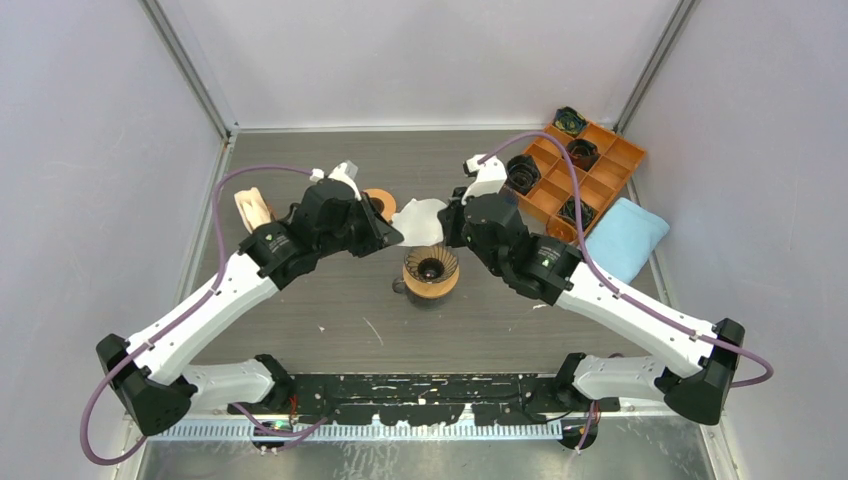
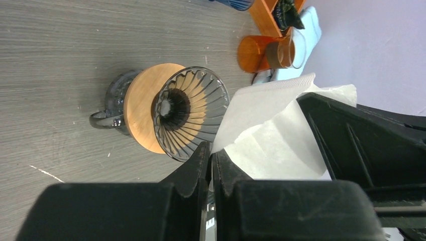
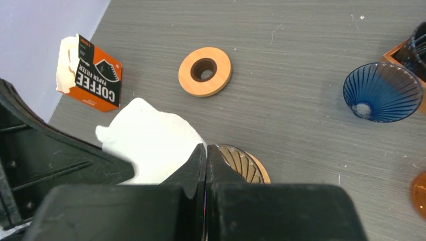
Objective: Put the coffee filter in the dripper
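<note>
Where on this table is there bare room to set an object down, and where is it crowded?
Bare: the near strip between the dripper and the arm bases, and the far strip between the wooden ring and the back wall. Crowded: the middle around the held coffee filter, and the right rear by the orange tray and blue cloth.

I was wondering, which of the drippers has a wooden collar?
The smoky glass dripper mid-table, just beneath the held filter. The blue dripper stands bare, and the black drippers sit in the orange tray.
</note>
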Robot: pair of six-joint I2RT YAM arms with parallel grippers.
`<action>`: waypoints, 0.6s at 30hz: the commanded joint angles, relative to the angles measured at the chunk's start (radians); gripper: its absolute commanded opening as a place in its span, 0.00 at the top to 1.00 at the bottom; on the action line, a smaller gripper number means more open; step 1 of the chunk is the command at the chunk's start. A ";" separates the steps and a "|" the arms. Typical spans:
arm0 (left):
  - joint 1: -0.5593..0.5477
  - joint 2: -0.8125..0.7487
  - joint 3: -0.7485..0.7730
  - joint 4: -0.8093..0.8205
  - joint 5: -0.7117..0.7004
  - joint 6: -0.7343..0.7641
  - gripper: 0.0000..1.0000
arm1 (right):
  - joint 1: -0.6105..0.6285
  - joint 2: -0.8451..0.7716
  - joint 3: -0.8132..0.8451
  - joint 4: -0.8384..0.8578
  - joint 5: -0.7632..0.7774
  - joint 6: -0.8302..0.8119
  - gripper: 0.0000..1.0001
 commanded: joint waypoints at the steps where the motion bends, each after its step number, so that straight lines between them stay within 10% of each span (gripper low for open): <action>1: -0.004 0.015 0.052 -0.020 0.009 0.053 0.95 | -0.011 -0.036 0.004 -0.003 -0.032 0.037 0.99; 18: -0.075 0.163 0.230 -0.177 -0.028 0.240 1.00 | -0.030 0.002 0.009 -0.130 -0.087 -0.038 0.98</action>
